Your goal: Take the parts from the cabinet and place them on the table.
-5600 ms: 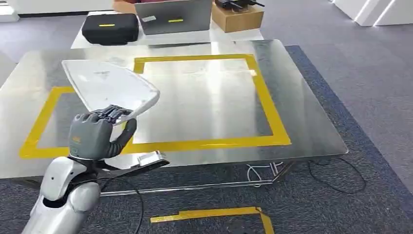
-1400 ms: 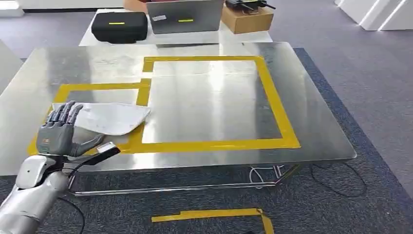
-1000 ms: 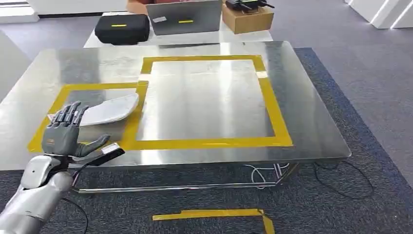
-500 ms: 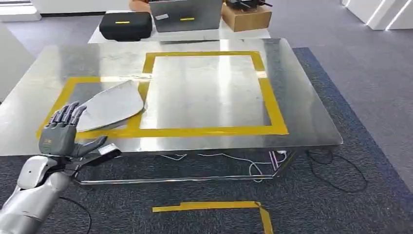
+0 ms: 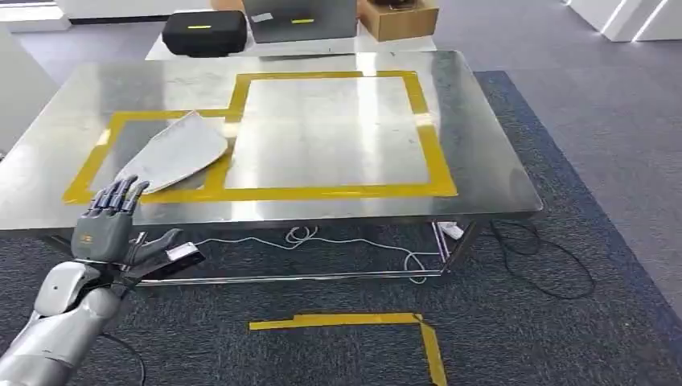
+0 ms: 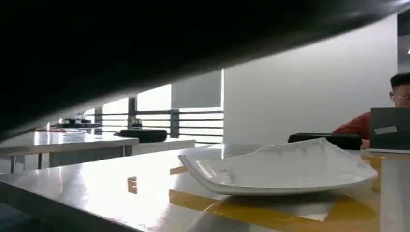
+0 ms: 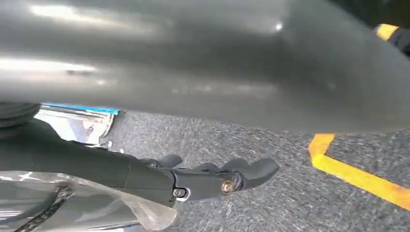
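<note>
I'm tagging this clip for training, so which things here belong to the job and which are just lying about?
Part of the job:
- white part, lying on the steel table
- left hand, off the part
- yellow tape outlines

Lying about:
- black case
- cardboard box
- cables under the table

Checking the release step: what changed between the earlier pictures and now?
The left hand let go of the white part, which now lies on the table over the yellow tape. The hand drew back off the near edge, fingers apart. The camera shifted too. The black case stayed put.
</note>
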